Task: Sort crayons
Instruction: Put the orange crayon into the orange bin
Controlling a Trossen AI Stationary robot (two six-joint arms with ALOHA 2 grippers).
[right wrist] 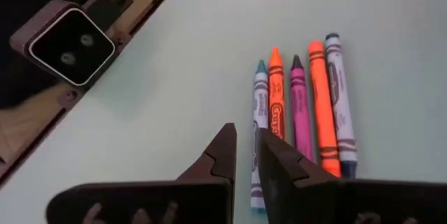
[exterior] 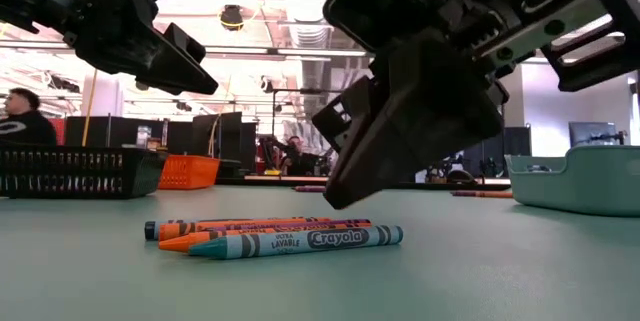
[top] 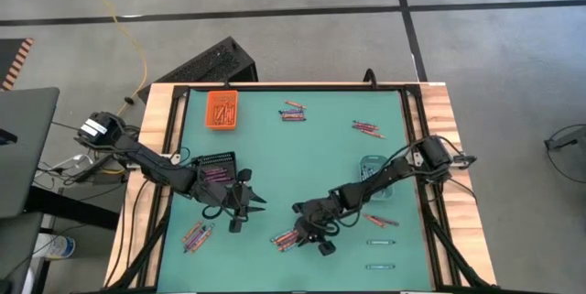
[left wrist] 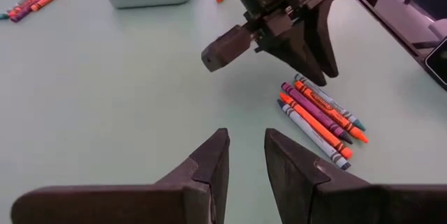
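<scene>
teal tabletop [top: 302, 161], grey-floored room

We see a green mat [top: 293, 161] framed by a pale wooden table [top: 439, 102]. At eleven o'clock sits a small orange plastic tray [top: 221, 109] with orange crayons inside; at nine o'clock a black mesh tray [top: 216, 168] holds purplish ones; at three o'clock a teal plastic tray [top: 374, 173]. Loose crayon clusters lie at twelve [top: 293, 111], two [top: 367, 129], seven [top: 195, 235] and six [top: 291, 238]. The left gripper [top: 255, 200] hovers beside the black tray; the right gripper [top: 316, 239] hangs just beside the six o'clock cluster.
</scene>
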